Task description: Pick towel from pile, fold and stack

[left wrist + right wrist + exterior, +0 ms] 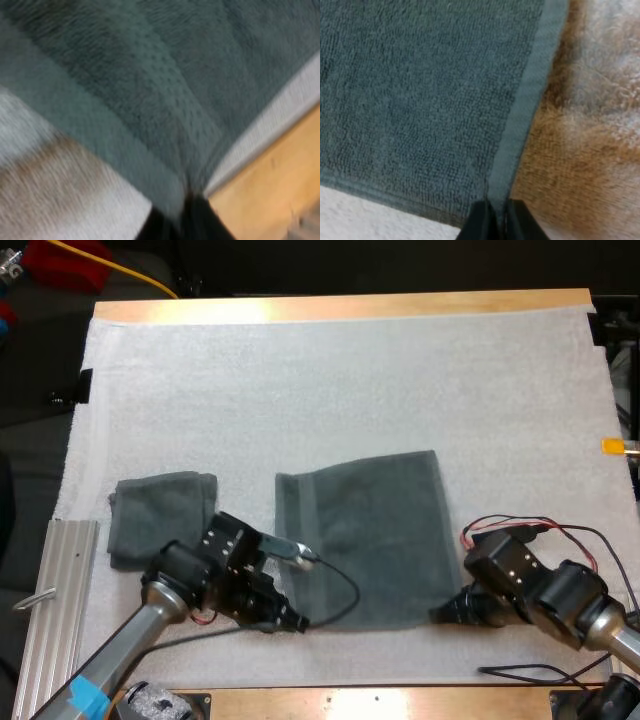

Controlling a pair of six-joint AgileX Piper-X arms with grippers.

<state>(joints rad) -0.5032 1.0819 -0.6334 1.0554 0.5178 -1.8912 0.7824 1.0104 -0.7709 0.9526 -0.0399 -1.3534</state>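
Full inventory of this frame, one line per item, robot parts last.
spread towel: 1, dark grey-green, at the middle of the mat, its near edge held up
folded towel: 1, dark grey-green, on the mat to the left of the spread towel, apart from it
mat: 1, white, covering most of the table
table: 1, wooden, bare along the far and near edges
metal rail: 1, silver, off the mat's near left edge
left gripper: 1, black, shut on the spread towel's near left corner
right gripper: 1, black, shut on the spread towel's near right corner
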